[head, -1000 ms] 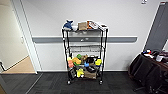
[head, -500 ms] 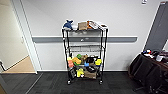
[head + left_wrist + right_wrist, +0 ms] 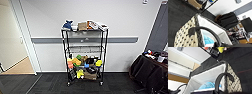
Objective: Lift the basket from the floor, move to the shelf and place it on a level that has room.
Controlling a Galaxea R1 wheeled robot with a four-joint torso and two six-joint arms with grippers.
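Nothing on the tall black wire rack [image 3: 85, 53] has shifted since a second ago; only your view has crept a little nearer. You have the beige woven basket with the pale lining [image 3: 197, 33] hanging by its dark arched handles [image 3: 221, 79] above the charcoal carpet [image 3: 52, 83]. How far either pincer is closed you cannot tell. Keep both handles level, and drive squarely at the sparse second tier [image 3: 85, 49].

An office-like room: dark carpet tiles [image 3: 55, 85], white wall with grey rail [image 3: 50, 40], cluttered wire rack [image 3: 85, 55].
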